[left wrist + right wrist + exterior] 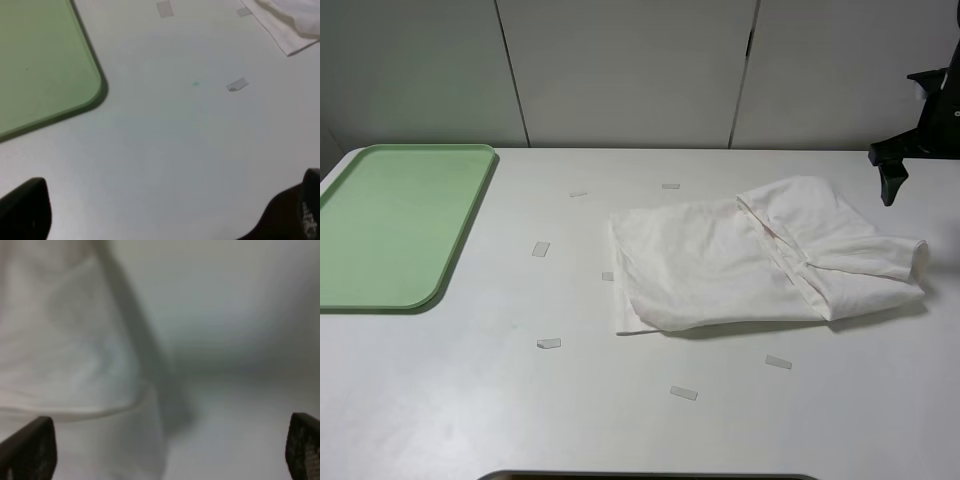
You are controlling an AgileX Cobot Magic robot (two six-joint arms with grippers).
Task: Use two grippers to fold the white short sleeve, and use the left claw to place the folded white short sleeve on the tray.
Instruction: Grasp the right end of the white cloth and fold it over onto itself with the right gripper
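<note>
The white short sleeve (760, 255) lies partly folded and wrinkled on the white table, right of centre, with one side flapped over itself. The pale green tray (400, 225) rests bare at the far left. My right gripper (890, 185) hangs above the table just past the shirt's far right corner. In the right wrist view it (167, 450) is open, with the blurred shirt (65, 355) close beside it and nothing held. The left gripper (160, 220) is open over bare table between the tray's corner (40, 60) and the shirt's hem (290, 25); the exterior view does not show it.
Small pale tape strips (541, 249) (549, 343) (683, 393) (778, 362) dot the table around the shirt. A wall of white panels (620, 70) runs behind the table. A dark edge (650, 476) shows at the table's front.
</note>
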